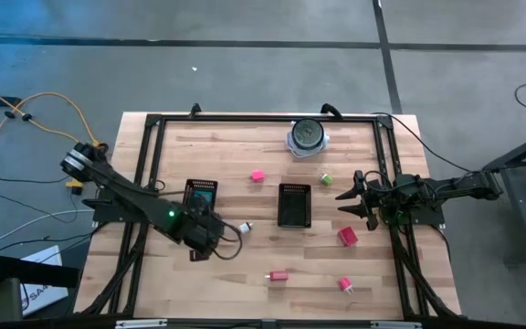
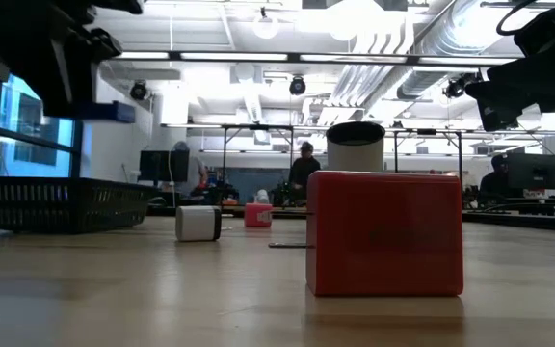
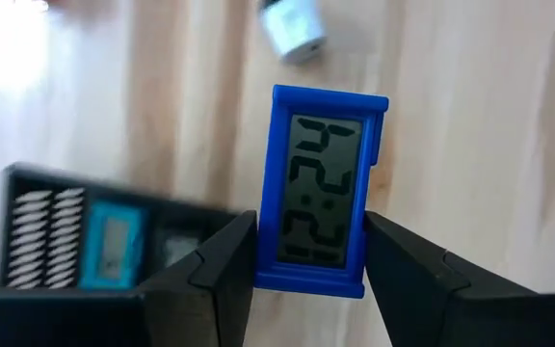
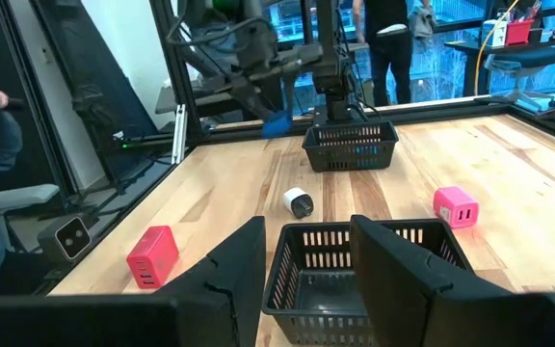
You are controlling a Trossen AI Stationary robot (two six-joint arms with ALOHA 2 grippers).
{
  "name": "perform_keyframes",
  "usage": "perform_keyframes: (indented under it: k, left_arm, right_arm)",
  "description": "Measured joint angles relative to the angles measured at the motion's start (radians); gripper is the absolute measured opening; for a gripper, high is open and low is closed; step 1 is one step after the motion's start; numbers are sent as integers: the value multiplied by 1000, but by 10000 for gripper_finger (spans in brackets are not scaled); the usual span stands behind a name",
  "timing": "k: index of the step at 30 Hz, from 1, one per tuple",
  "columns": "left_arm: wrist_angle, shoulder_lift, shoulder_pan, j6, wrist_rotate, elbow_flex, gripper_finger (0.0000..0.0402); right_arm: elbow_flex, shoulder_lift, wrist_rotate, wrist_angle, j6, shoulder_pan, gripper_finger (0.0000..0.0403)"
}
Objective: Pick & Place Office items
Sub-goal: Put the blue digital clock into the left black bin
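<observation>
Held item: small blue clock (image 3: 321,188) with an LCD face, pinched by its lower sides between the left arm's fingers (image 3: 222,270), lifted off the table (image 1: 245,283).
Position of clock: beside the left tray (image 1: 200,195), which already holds a teal-faced piece (image 3: 116,241); a small white cylinder (image 1: 246,227) lies on the table close by.
Left arm: reaches in from the table's left edge, fingers narrow and clamped on the clock.
Right arm: waits at the right edge, its fingers (image 4: 244,265) parted only narrowly and empty, pointed toward the middle tray (image 1: 294,205).
Step, as I judge it: carrying the clock to a tray; release not yet made.
Risk one: the grip is low on the clock and most of the body stands clear above the fingers, so a quick swing could tip or twist it out.
Risk two: releasing near the tray wall could leave it hung on the rim or dropped outside.
Risk three: a low path could knock the white cylinder and set it rolling.
Count, trays: two black mesh ones.
Count, pink or red blocks on the table: four in the high view, the nearest (image 2: 384,231) large in the low view.
Count, others: one green piece (image 1: 325,179), one white cylinder, one blue clock, one teal piece in the tray.
Not an item: round grey disc (image 1: 307,135) at the far edge.
</observation>
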Motion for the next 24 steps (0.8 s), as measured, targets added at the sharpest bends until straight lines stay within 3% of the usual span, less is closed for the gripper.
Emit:
perform_keyframes:
  k: [7, 18, 24]
  left_arm:
    - [-75, -107, 30, -18, -7, -30, 169]
    - [0, -359, 119, -16, 2, -281, 169]
    - [93, -439, 189, 19, 79, -421, 169]
  right_arm:
    - [0, 0, 0, 0, 0, 0, 140]
    - [0, 0, 0, 0, 0, 0, 140]
    - [0, 0, 0, 0, 0, 0, 140]
